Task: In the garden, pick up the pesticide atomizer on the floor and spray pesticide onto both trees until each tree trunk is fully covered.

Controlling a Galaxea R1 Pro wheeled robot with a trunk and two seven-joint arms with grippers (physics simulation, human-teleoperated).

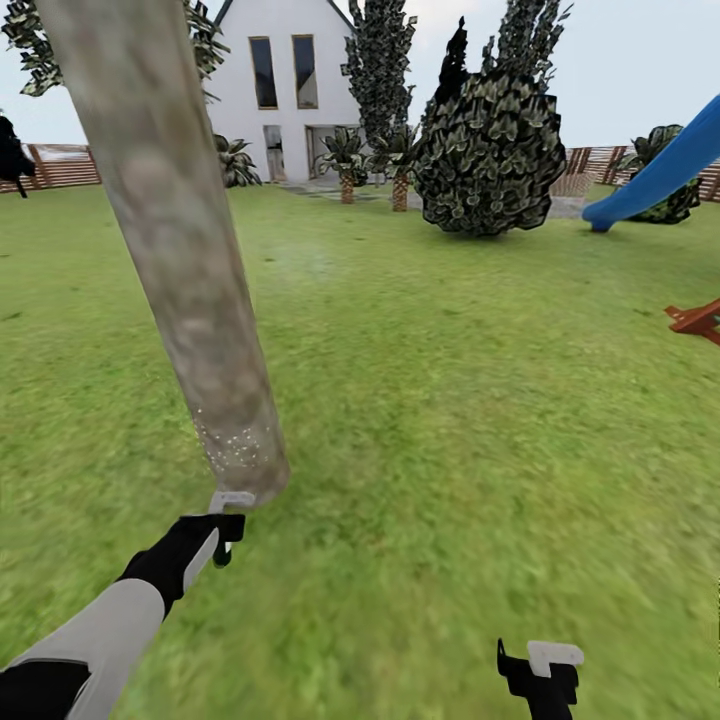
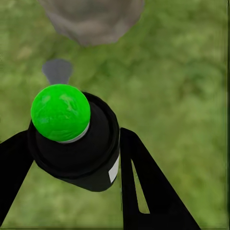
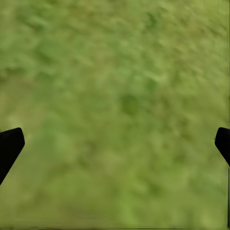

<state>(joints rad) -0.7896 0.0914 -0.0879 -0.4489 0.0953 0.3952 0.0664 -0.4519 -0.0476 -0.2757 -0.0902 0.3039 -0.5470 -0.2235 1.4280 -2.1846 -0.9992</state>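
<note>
Left wrist view | atomizer (image 2: pixel 76 143) (green top) | left end effector (image 2: pixel 72 158) gripping

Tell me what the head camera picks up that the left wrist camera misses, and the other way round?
Head view alone: the full leaning tree trunk with pale specks near its base, the white house, the blue slide, the round bush, and the right gripper low over the lawn.

Left wrist view alone: a close look at the atomizer, a black bottle with a bright green top, clamped between the left gripper fingers.

Both: the trunk's base, the grass and the left gripper.
</note>
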